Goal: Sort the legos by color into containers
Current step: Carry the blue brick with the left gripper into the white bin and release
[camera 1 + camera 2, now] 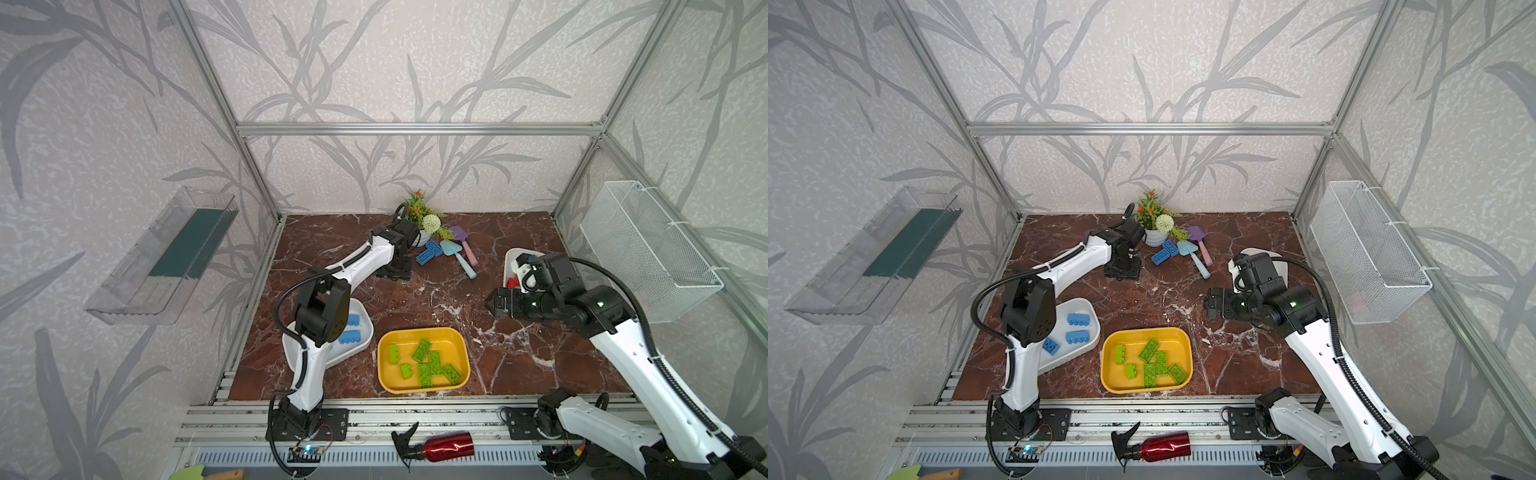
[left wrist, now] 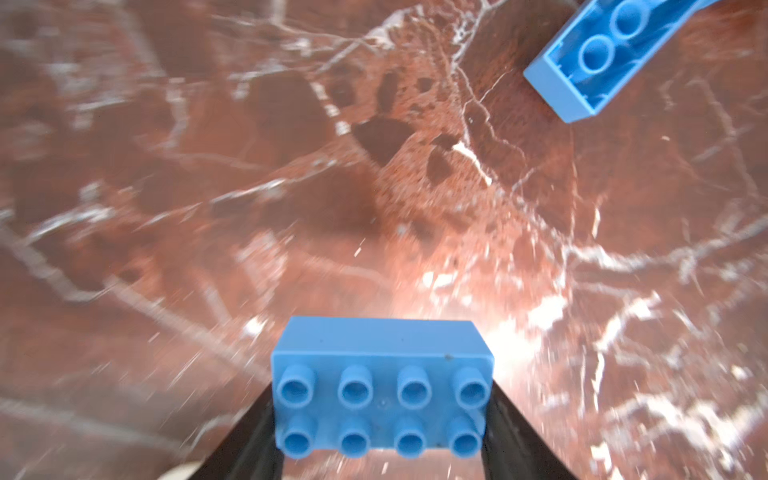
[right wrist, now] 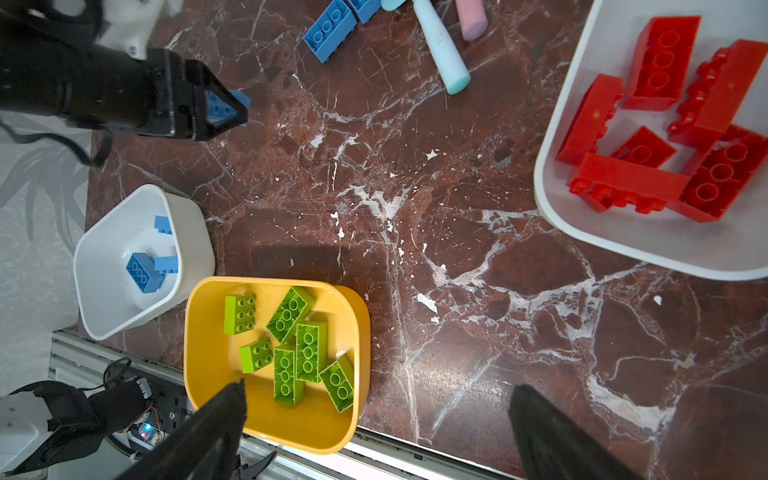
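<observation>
Right now the left claw (image 3: 240, 109) is squeezing a blue lego (image 2: 382, 374). Its two fingers press on the short ends, so the long side of the lego runs straight across from finger to finger. The eight bumps face back at the wrist camera. This lego is far behind the yellow tub (image 1: 424, 331) and a little to the left. It does not touch the table (image 1: 436, 299).

Two loose blue legos (image 1: 428, 252) lie on the table, also far behind the yellow tub. They touch each other. In the left wrist view one of them lies with its hollow side up, and its long side is slanted. Toy shovels (image 1: 459, 255) lie far behind the yellow tub too, a bit more to the right.

The yellow tub holds six green legos (image 1: 423, 350). They point every which way, some on their sides and some hollow side up.

The left white tub (image 3: 191, 237) sits just beside the yellow tub, on its left. It holds three put-away blue legos (image 1: 1077, 319).

The right white tub (image 3: 623, 245) sits behind the yellow tub and to the right, well apart from it. It holds a heap of red legos (image 3: 660, 62).

The right claw (image 3: 379, 386) is spread wide with nothing in it. It hangs behind the yellow tub, to the right.
</observation>
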Controlling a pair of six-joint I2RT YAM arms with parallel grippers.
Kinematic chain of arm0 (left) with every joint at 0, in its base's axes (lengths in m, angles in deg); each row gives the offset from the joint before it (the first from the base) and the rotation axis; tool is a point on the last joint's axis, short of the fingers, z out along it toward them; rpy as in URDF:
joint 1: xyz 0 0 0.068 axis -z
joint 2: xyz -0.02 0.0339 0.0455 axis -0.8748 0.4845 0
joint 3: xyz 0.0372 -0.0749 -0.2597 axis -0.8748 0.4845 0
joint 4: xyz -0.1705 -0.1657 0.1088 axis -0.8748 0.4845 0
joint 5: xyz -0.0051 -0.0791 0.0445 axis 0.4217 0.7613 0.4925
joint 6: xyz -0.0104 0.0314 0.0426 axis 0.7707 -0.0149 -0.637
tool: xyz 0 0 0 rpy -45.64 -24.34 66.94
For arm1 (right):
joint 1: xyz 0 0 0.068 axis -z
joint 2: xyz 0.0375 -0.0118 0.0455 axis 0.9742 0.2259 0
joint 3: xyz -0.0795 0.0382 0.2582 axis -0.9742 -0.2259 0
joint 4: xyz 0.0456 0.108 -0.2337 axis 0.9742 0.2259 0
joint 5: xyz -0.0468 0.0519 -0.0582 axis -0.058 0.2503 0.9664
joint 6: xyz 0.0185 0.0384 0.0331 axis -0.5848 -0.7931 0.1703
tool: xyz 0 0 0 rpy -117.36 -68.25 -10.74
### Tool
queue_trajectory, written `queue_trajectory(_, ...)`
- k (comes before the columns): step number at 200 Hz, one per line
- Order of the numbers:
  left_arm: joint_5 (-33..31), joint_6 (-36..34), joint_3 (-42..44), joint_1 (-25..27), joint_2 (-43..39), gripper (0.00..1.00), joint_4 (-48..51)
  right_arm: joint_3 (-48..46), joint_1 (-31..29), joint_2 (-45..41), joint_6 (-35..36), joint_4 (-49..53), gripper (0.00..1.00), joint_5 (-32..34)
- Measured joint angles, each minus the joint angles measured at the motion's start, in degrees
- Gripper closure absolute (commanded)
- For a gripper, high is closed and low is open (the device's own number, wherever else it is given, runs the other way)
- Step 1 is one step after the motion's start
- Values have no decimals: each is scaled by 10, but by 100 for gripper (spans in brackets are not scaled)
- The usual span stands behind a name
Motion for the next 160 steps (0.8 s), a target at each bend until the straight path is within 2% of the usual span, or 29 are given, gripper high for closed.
queue_trajectory(50, -42, 55, 193, 0, -230, 55, 0, 0, -1, 24, 28, -14, 1, -28)
queue_trajectory(109, -70, 155, 438, 2, -464, 51, 37, -5, -38, 26, 34, -26, 1, -50)
queue_trajectory(125, -70, 183, 490, 2, -502, 40, 40, -20, -47, 18, 32, -34, 1, -52)
queue_trajectory(150, -71, 214, 532, -1, -521, 4, 42, -42, -54, 3, 28, -35, 1, -54)
queue_trajectory(160, -73, 222, 531, -4, -520, 1, 41, -45, -55, -2, 25, -35, 1, -53)
